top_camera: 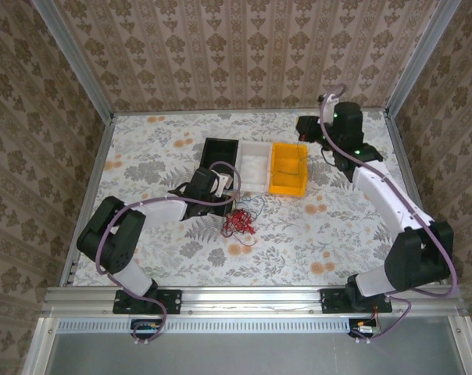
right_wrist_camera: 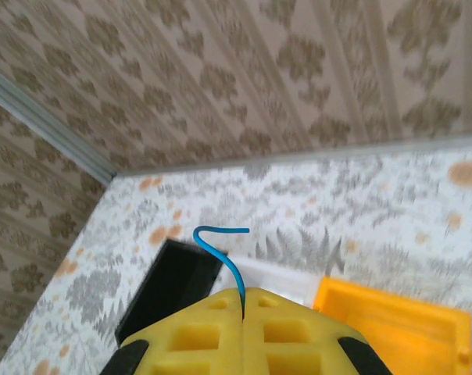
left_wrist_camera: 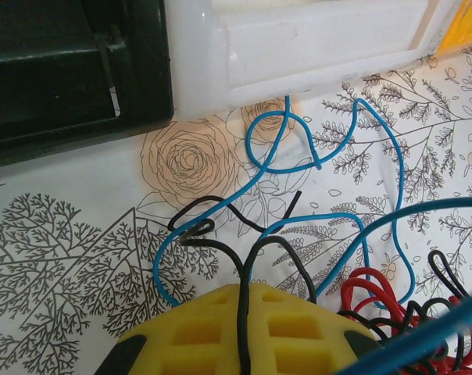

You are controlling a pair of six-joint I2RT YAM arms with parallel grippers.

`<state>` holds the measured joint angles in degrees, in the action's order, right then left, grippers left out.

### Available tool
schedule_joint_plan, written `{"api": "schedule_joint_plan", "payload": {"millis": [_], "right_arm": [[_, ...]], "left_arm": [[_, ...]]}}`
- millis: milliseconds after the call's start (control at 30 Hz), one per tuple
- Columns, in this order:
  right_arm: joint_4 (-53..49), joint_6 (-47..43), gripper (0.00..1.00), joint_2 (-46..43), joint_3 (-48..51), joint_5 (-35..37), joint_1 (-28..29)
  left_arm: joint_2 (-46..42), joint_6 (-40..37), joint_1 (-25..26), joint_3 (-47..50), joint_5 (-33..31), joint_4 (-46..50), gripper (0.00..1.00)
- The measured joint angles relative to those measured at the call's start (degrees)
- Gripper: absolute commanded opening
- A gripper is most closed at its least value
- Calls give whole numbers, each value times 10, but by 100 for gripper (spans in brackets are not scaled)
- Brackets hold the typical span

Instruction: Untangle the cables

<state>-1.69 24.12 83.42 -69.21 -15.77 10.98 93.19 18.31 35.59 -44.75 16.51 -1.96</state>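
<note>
the step in hand looks like drawing single wires out of the tangle of cables (top_camera: 238,223), which lies mid-worktop (top_camera: 142,234) just in front of the bins. the left tool (left_wrist_camera: 244,293) sits low at the heap's edge, its yellow pads pressed together on a black wire (left_wrist_camera: 241,320). the right tool (right_wrist_camera: 242,295) hangs high just behind the orange bin, closed on a blue wire (right_wrist_camera: 234,273) whose short free end curls above the pads. whether that wire joins the heap i cannot tell.

to do this well, i judge the left tool should pull slowly and low, away from the heap, watching whether the black wire slides free or drags the rest along. if it drags, ease off and re-grip nearer a free end.

around it: the black bin (top_camera: 207,156), the white bin (top_camera: 254,145) and the orange bin (top_camera: 287,188) stand in a row just behind the heap, so a pull toward them has little room. smaller snags: blue loops (left_wrist_camera: 279,169) cross over and under the black wire, and red wires (left_wrist_camera: 369,285) bunch right beside the left tool.
</note>
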Motion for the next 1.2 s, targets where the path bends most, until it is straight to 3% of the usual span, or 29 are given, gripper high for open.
{"api": "schedule_joint_plan", "payload": {"millis": [367,600,833,1200], "right_arm": [[52,74,0,72,15,-25,22],[47,57,0,67,-52,9,25],[43,35,0,28,-58,36,26],[34,23,0,61,-60,74,28]], "left_arm": [[3,-2,4,-5,-4,2,0],[5,-2,8,-5,-9,2,0],[9,-2,11,-5,-9,2,0],[22,-4,11,-6,-9,2,0]]}}
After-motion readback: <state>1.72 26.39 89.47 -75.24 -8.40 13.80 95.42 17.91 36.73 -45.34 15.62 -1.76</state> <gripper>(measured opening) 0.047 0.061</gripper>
